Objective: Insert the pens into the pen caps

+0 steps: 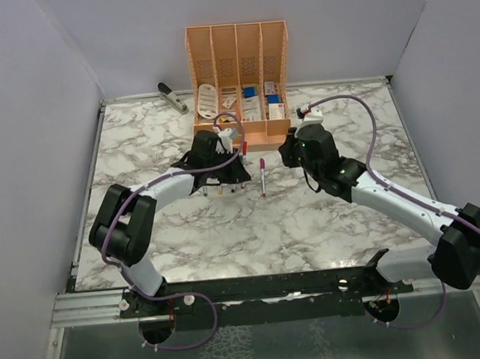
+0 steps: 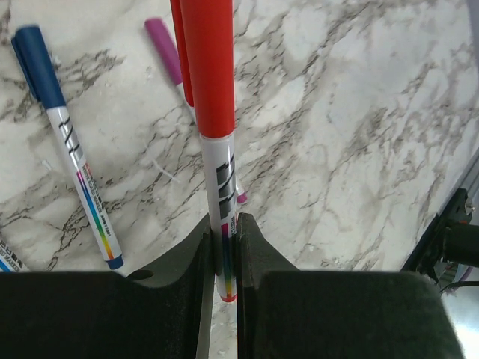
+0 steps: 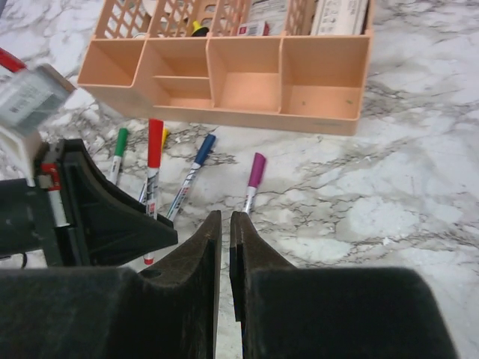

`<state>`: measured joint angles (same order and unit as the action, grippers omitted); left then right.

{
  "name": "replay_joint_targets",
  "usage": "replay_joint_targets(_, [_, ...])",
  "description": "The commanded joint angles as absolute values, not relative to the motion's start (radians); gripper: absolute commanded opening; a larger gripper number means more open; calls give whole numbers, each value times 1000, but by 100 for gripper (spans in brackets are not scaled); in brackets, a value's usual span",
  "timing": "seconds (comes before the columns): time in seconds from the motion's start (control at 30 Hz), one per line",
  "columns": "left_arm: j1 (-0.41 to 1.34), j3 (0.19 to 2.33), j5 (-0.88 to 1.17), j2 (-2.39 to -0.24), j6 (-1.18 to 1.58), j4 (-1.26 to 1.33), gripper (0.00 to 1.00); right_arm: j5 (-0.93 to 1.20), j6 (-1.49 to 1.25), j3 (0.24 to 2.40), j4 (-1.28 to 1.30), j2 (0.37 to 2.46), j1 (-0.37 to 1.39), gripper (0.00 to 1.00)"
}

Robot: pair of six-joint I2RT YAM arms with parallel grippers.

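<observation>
My left gripper (image 2: pixel 223 247) is shut on the white barrel of a pen (image 2: pixel 222 179) that stands upright and wears a red cap (image 2: pixel 209 67); from above this gripper (image 1: pixel 239 152) sits in front of the organizer. On the marble lie a blue-capped pen (image 2: pixel 63 134) and a purple-capped pen (image 2: pixel 166 56). My right gripper (image 3: pixel 224 217) hovers with its jaws nearly together and nothing between them, just right of the left gripper (image 3: pixel 112 217). Past it I see a green-capped pen (image 3: pixel 120 149), the held red one (image 3: pixel 154 161), the blue one (image 3: pixel 193 168) and the purple one (image 3: pixel 254 176).
An orange desk organizer (image 1: pixel 238 71) holding small boxes stands at the back centre, its low front trays (image 3: pixel 224 82) close behind the pens. A grey stapler-like tool (image 1: pixel 173 97) lies at the back left. Grey walls close in the table's left, right and far sides.
</observation>
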<state>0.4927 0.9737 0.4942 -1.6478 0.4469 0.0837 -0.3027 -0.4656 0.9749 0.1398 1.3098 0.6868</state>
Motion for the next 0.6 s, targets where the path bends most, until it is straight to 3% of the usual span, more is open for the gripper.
replay_joint_targets(0.0, [495,1060,513,-1744,453,-26,0,-455,-450,997,198,1253,687,11])
replay_joint_targets(0.27, [495,1202,451,-1860,427,-138,3,-451,-465,963,198,1218,686,11])
replay_joint_targets(0.57, [503,1218,476,-1931,474,-171,7,-454,-471,961,198,1220,687,11])
